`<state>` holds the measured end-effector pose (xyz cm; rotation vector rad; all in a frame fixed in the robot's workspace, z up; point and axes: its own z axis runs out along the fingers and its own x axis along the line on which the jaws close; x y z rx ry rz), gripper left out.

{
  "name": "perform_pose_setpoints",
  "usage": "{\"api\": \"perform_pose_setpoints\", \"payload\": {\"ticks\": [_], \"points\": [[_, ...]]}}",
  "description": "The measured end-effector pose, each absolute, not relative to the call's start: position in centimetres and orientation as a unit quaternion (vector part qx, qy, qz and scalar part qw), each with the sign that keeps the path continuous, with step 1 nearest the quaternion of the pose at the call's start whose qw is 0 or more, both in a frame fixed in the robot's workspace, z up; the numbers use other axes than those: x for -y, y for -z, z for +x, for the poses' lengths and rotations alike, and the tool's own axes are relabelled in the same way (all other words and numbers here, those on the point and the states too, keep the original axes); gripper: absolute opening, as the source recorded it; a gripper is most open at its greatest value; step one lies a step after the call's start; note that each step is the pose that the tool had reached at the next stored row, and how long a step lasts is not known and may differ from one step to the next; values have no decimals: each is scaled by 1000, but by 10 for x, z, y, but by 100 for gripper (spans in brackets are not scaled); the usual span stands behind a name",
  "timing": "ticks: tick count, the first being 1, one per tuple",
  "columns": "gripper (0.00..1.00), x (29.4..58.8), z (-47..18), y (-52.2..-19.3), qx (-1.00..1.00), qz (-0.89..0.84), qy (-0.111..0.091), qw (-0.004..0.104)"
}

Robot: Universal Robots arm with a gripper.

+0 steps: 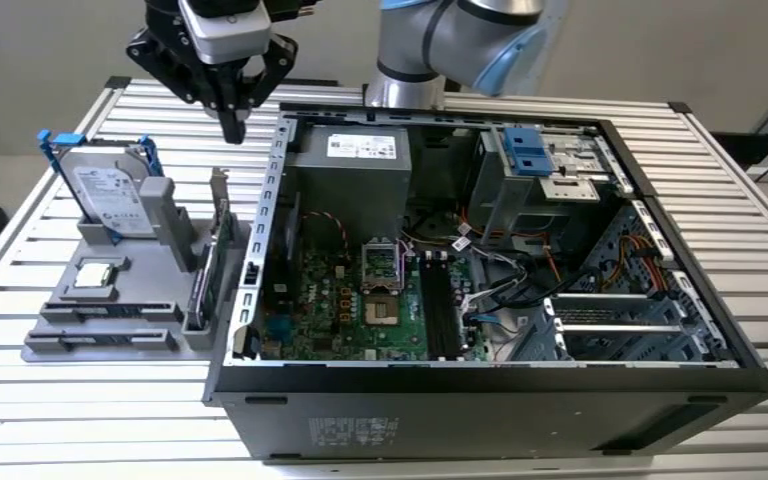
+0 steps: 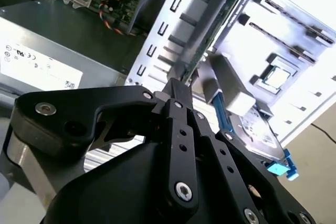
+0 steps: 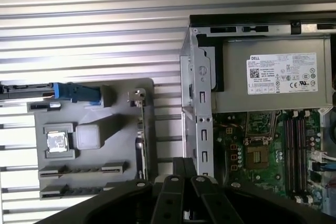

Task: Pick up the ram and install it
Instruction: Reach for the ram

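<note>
Slatted tabletop [image 1: 91, 420] carries a parts tray [image 1: 144, 295]. Approach step: gripper [image 1: 233, 128], fingers [image 1: 229, 105] clenched empty, hangs over its far edge; the ram [image 1: 107, 311] sits opposite. Pickup likely requires parted fingers.

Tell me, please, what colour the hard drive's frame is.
The frame is blue, clearest in the exterior view.

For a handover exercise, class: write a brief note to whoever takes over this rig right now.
Gripper: shut, holding nothing, hanging above the table near the grey holder and the open computer case.
Ram: lying in a front slot of the holder, untouched.
Done: nothing that shows.
Left: both the pick-up and the install; the motherboard memory slots look empty.
</note>
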<state>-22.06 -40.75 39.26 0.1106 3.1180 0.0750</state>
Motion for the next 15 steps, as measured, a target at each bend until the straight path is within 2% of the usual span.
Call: {"api": "perform_pose_setpoints", "payload": {"ticks": [15], "points": [[0,411,-267,-393,-999,35,-24,10]]}}
